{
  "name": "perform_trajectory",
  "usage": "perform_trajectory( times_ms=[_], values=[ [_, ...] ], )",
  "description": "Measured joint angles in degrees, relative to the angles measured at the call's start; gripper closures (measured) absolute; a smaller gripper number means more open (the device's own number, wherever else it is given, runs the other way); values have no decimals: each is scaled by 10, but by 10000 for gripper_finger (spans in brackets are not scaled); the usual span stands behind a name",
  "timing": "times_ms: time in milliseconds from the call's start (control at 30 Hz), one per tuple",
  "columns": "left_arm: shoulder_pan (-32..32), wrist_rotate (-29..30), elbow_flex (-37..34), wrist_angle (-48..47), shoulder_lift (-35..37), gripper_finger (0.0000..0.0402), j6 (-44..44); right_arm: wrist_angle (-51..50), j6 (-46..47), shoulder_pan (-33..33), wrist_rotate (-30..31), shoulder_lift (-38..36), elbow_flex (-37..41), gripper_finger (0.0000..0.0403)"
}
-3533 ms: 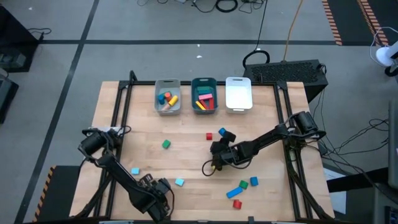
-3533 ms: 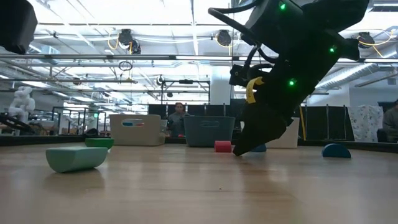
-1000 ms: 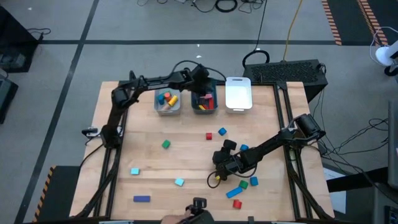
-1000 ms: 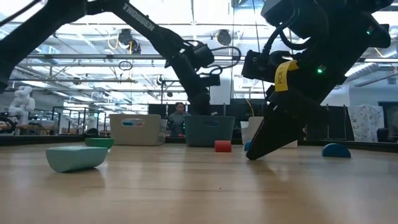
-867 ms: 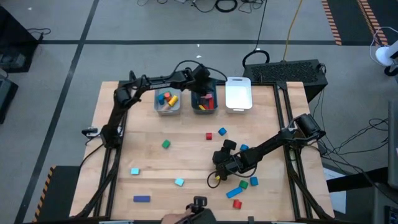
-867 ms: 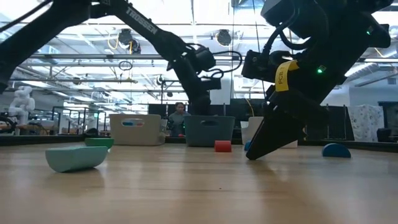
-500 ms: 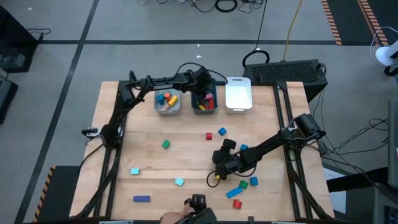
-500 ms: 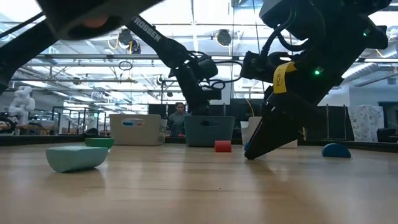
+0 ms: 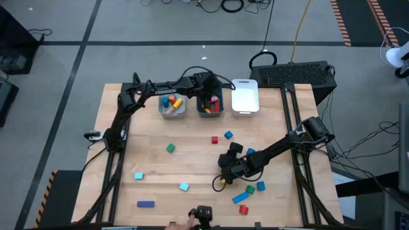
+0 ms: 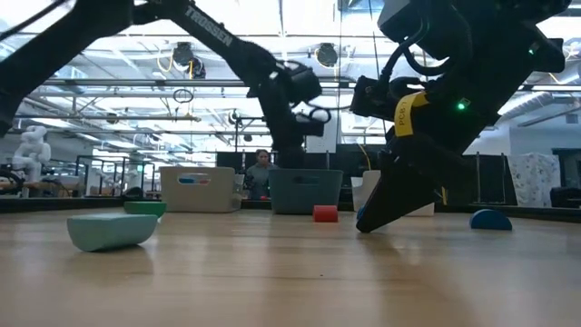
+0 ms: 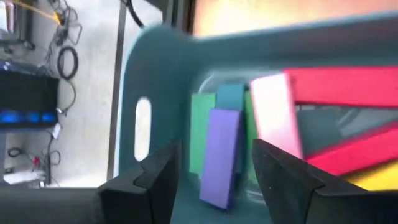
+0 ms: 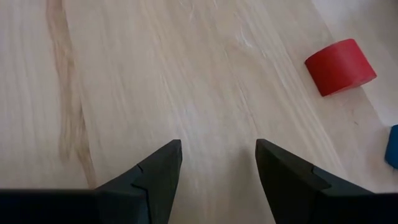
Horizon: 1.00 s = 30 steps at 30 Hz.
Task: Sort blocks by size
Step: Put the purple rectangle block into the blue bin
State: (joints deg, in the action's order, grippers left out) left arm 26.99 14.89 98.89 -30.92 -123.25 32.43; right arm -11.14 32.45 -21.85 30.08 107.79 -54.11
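Three rectangular trays sit along the far edge of my wooden worktop [image 9: 153, 160]: a grey plastic tray [image 9: 161, 108] holding several small blocks, a teal plastic tray [image 9: 206, 113] holding long bars, and a white plastic tray [image 9: 245, 96] that looks bare. By my judgement the sort is roughly half done.

Left claw [image 9: 209, 86]: hovering over the teal tray, fingers parted with nothing between them. A purple wooden bar [image 11: 221, 155] lies just beneath, beside green, pink and red bars.

Right claw [image 9: 223, 172]: low over the worktop's middle, fingers apart, holding nothing. A red rounded wooden piece [image 12: 340, 66] lies near it.

Left to sort, loose on the worktop:
- green cube [image 9: 170, 148]
- red cube [image 9: 215, 139]
- blue block [image 9: 228, 135]
- two cyan pieces [image 9: 138, 176]
- dark blue bar [image 9: 146, 204]
- cluster of blue, green and red pieces [image 9: 250, 190] by the right arm

All are small, painted, plain-faced wood.
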Motion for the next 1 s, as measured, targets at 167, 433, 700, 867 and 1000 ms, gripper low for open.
perform_trajectory(
  times_ms=[167,433,700,867,1000],
  values=[
    [-31,4,0,-26,49,201,-5,-1,16,-5,6,1,0,202],
    [-100,1,0,-130,151,201,-114,-2,18,-9,13,1,0,202],
    [-182,-50,-45,-264,242,201,-258,12,0,-15,16,1,1,202],
    [-260,-50,-101,-293,290,201,-346,24,-38,-18,15,1,1,202],
    [-335,-50,-135,-332,312,201,-448,27,-65,-18,13,-1,1,202]
  ],
)
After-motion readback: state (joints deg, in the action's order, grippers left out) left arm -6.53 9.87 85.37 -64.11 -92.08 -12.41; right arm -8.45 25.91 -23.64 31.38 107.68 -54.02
